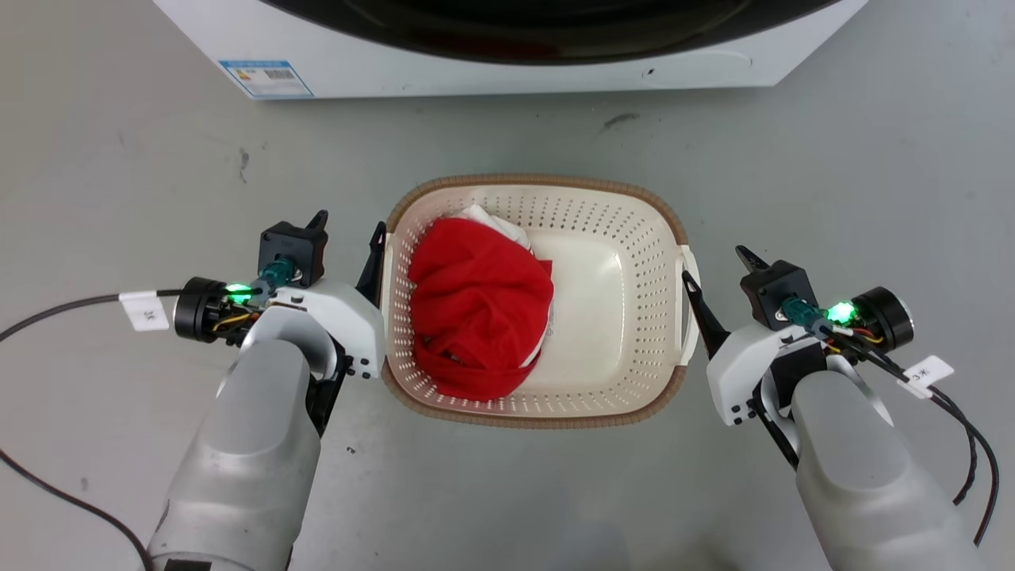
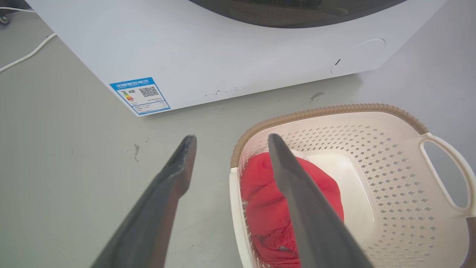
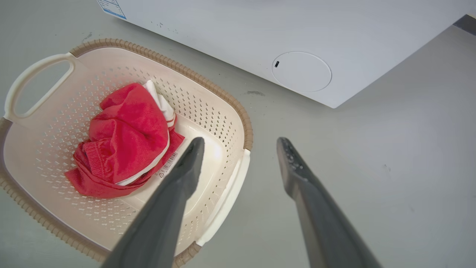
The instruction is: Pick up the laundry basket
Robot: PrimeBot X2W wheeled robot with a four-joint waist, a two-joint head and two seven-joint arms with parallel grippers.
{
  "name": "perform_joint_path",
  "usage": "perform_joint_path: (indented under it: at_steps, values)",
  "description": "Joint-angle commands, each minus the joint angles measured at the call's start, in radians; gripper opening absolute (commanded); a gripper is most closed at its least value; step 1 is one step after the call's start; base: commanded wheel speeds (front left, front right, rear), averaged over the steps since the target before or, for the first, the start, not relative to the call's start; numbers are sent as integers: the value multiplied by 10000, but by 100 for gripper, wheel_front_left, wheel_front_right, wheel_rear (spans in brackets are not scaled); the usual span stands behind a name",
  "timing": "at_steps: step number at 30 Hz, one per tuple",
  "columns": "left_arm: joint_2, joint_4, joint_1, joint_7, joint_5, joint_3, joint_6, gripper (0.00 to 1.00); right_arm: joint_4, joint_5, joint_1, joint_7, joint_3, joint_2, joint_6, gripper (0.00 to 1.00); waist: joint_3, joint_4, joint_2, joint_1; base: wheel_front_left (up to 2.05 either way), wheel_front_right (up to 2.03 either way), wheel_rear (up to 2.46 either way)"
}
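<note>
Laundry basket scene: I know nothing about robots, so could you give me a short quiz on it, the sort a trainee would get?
1. Choose: the left gripper and the right gripper are A) shut on the brown rim, B) open, each with the laundry basket edge between its fingers, C) shut and empty.
2. True or false: the red garment lies in the basket's half nearer the right gripper.
3. Fill in: beyond the basket stands a white ____.
Key: 1 B; 2 false, it lies nearer the left gripper; 3 washing machine.
</note>
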Motion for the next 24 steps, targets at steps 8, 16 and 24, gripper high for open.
perform_joint_path:
  at_steps: [8, 16, 24]
  values:
    - [36, 1321, -1005, -26, -419, -696, -8, 100, 1159, 178, -961, -18, 181, -1, -7, 100, 1014, -94, 0, -2, 0, 0, 0]
    - [190, 1876, -1439, -26, -720, -1113, -10, 100, 1968, 332, -1514, -18, 255, -1, -7, 100, 1703, -78, 0, -2, 0, 0, 0]
    - [218, 2164, -1660, -26, -1045, -1566, -11, 100, 2423, 651, -1871, -19, 443, 1, -7, 100, 2227, -59, 0, -2, 0, 0, 0]
